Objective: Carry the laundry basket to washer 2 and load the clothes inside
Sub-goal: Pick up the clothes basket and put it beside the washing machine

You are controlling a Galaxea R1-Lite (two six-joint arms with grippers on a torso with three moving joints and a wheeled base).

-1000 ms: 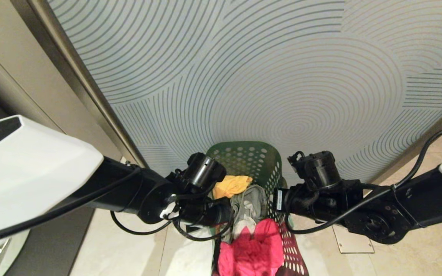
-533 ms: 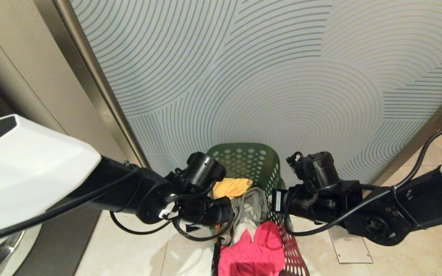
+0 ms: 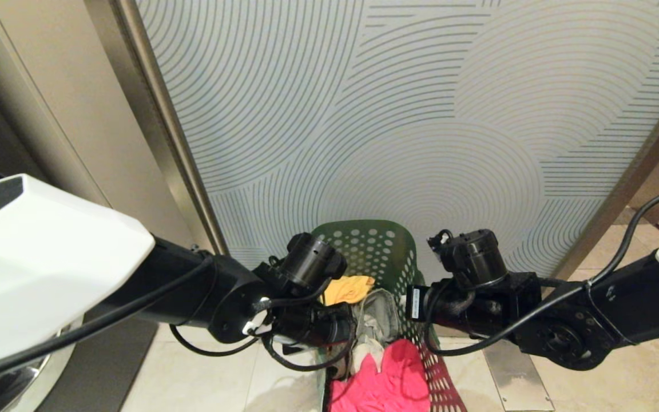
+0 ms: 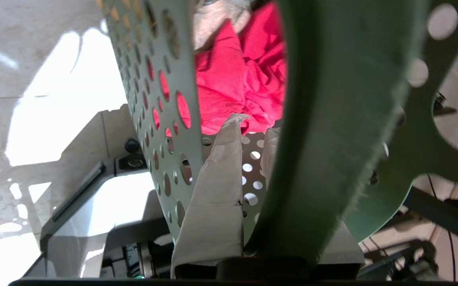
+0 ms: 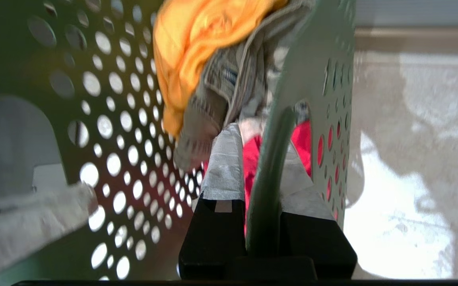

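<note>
Basket work, read from the left of the head frame: my left gripper [image 4: 253,159] sits low and just left of centre, its taped fingers [image 4: 213,198] clamped on the rim of the laundry basket [image 3: 372,246]. Through my left wrist camera I see that green rim pinched between the pads, with the pink-red garment [image 4: 241,79] inside just beyond. At bottom centre of the head frame the basket hangs between both arms, holding the clothes [image 3: 372,320]: mustard yellow at the far end, grey in the middle, pink-red nearest me. Right of centre, my right gripper [image 5: 262,167] is closed on the opposite rim, one finger inside, one outside the perforated wall. Behind stands a panel with curved lines [image 3: 421,114].
</note>
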